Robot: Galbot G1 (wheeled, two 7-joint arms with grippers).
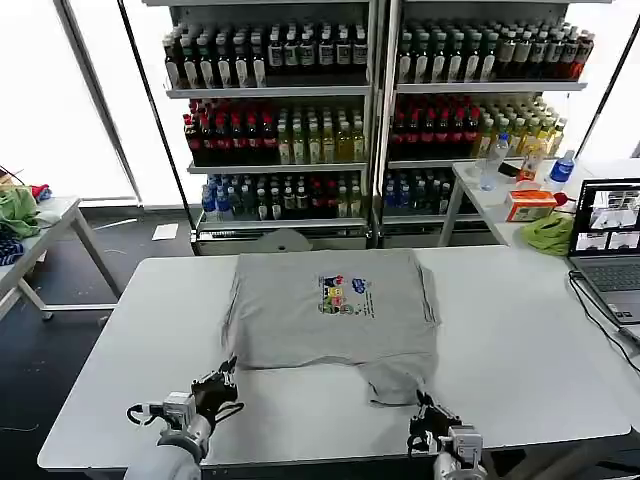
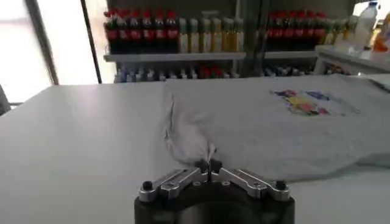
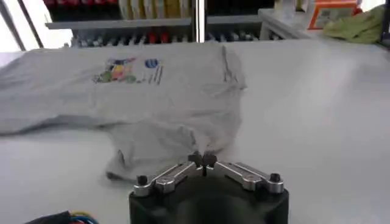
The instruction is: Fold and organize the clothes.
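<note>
One light grey short-sleeved shirt [image 1: 330, 310] lies spread on the white table [image 1: 520, 350], its multicoloured chest print [image 1: 345, 295] facing up. The near edge is bunched, with a lobe of cloth drawn toward the table's front. My left gripper [image 1: 226, 374] is at the shirt's near left corner, shut on a pinch of fabric [image 2: 208, 163]. At the near right lobe, my right gripper [image 1: 424, 410] is also shut, cloth gathered at its fingertips [image 3: 202, 159]. The print also shows in the wrist views [image 2: 308, 102] [image 3: 125, 70].
An open laptop [image 1: 610, 240] and its cable [image 1: 600, 320] sit at the table's right edge. Behind it a side table holds a green cloth [image 1: 548, 235], an orange box [image 1: 530, 205] and bottles. Drink shelves [image 1: 370, 110] stand behind; green cloths [image 1: 18, 210] lie far left.
</note>
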